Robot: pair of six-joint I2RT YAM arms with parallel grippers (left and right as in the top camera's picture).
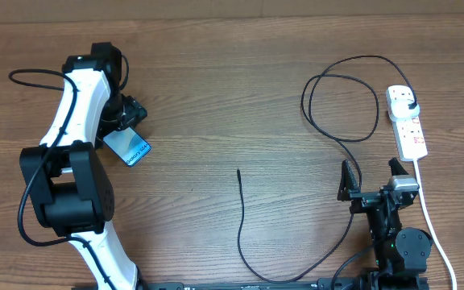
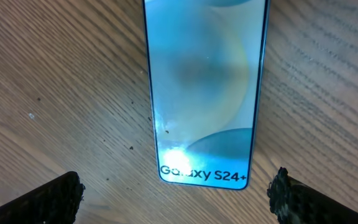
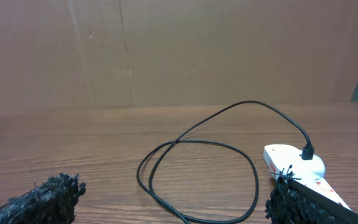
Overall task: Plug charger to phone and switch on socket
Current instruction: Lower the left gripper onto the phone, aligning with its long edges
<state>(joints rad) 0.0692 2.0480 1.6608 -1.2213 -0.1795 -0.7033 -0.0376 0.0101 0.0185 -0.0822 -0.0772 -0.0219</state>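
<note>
Overhead view: a brown wood-grain table (image 1: pixel 232 72) carries all 3 task items. The slim rectangular phone with a black frame and bright blue-teal screen (image 1: pixel 127 147) lies tilted at centre left of the frame. It is just below the left gripper (image 1: pixel 129 119), whose white-and-black arm fills the left side.

Left wrist view: the left gripper (image 2: pixel 179 202) has its 2 black textured fingers (image 2: pixel 45 199) spread wide at the lower corners. They pinch nothing. The phone (image 2: pixel 205 87) lies flat on the wood, screen up, in the upper middle. Its lower edge, printed "Galaxy S24+", sits ahead of the fingertips and inside their span, touching neither.

The long thin black charger cable (image 1: pixel 241 211) has its free connector tip at centre frame, well apart from the phone. The cable runs down, curves right along the lower edge, passes close by the right gripper (image 1: pixel 373 184), loops at upper right, and ends in a black plug seated in the white elongated power strip with red switch marks (image 1: pixel 409 125). A thick white cord (image 1: pixel 429 217) leaves the strip toward lower right.

Right wrist view: the right gripper (image 3: pixel 176 202) is likewise spread and empty. The cable loop (image 3: pixel 252 102) lies ahead at centre, and the strip (image 3: pixel 291 158) at lower right.
</note>
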